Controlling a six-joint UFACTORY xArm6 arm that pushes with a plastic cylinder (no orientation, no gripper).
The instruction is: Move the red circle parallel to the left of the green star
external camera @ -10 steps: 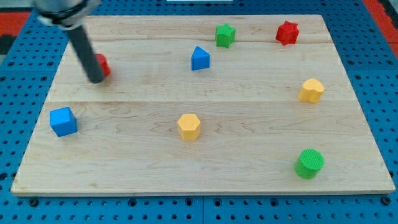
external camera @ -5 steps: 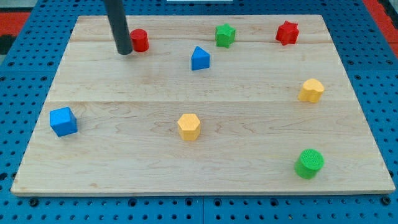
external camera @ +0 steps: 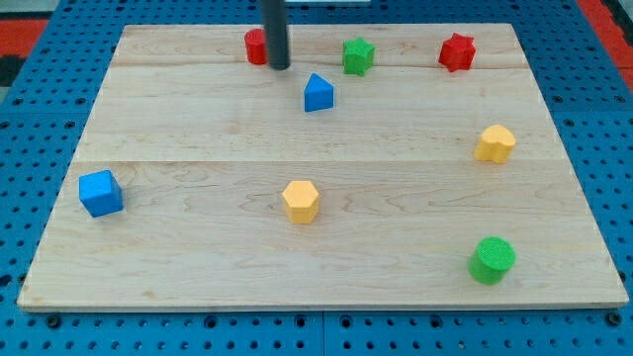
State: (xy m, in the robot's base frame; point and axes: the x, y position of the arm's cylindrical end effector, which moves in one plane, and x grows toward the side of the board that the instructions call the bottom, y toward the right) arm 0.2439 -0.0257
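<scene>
No claw on this arm, just a dark rod; my tip [external camera: 280, 66] sits near the desk's [external camera: 178, 257] top edge, left of centre. The tip touches or nearly touches the right side of the red circle [external camera: 255, 46], partly hiding it; can't tell real contact. Red circle lies by the top edge, left of the green star [external camera: 358, 55], roughly level with it, rod between the two. Star is well apart from the tip. Blue triangle [external camera: 317, 93] sits just below and right of the tip, not touching. Red star [external camera: 456, 52] near the top right corner. Yellow block [external camera: 495, 144] by the right edge, second yellow block [external camera: 301, 202] mid-desk. Blue cube [external camera: 101, 193] by the left edge. Green cylinder [external camera: 492, 260] near the bottom right corner.
</scene>
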